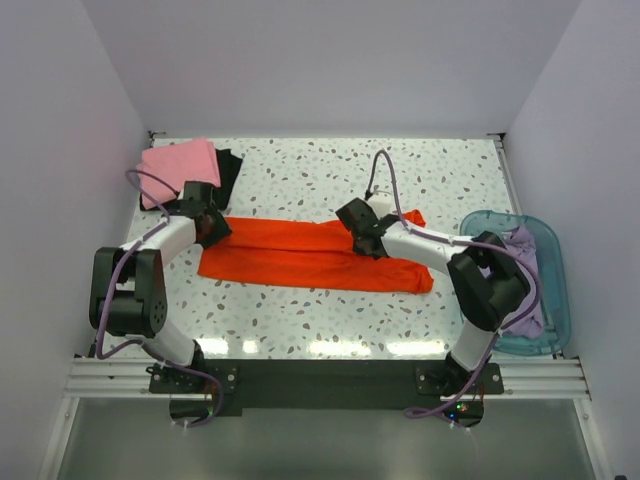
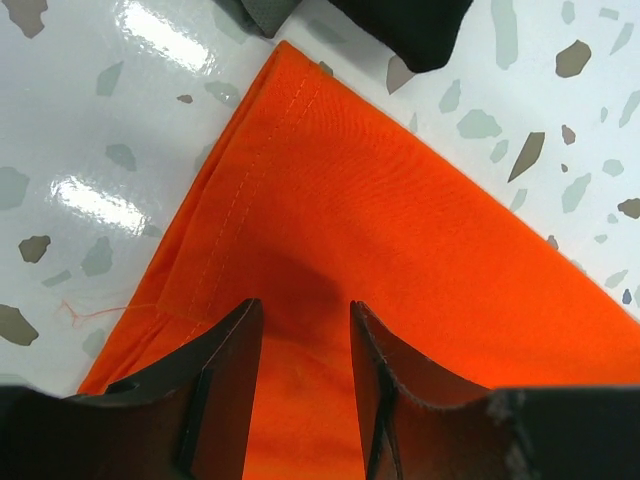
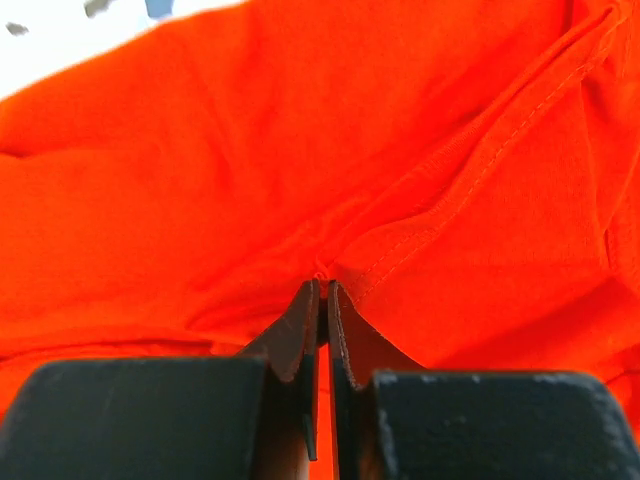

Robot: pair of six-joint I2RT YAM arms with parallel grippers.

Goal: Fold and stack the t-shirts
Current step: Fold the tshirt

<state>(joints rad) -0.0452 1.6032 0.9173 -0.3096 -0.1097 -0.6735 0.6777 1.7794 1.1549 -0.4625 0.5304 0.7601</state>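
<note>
Bench (image 1: 300,175): white, grey-speckled, glossy; carries everything below.
Orange-red t-shirt (image 1: 300,255): folded into a long band, flat across the middle of the bench, running from the left arm to the right arm. The left end shows a stitched hem and a square corner; the right end is rumpled near the basket.
Blue plastic basket (image 1: 552,250): translucent, at the right edge of the bench, just beside the right arm.
Pink t-shirt (image 1: 180,165): folded, at the far left corner, lying on top of the black one.
Black t-shirt (image 1: 230,170): under the pink one, its edge showing on the right side, near the orange-red shirt's left end but apart from it.
Lavender t-shirt (image 1: 524,243): bunched inside the basket, partly hidden by the right arm.
Left pincer (image 2: 303,315): jaws apart, low over the left corner of the orange-red shirt, flat cloth showing between the fingers; nothing gripped.
Right pincer (image 3: 322,288): jaws closed together, nipping a small ridge of the orange-red shirt near its right end; creases run out from the tips.
</note>
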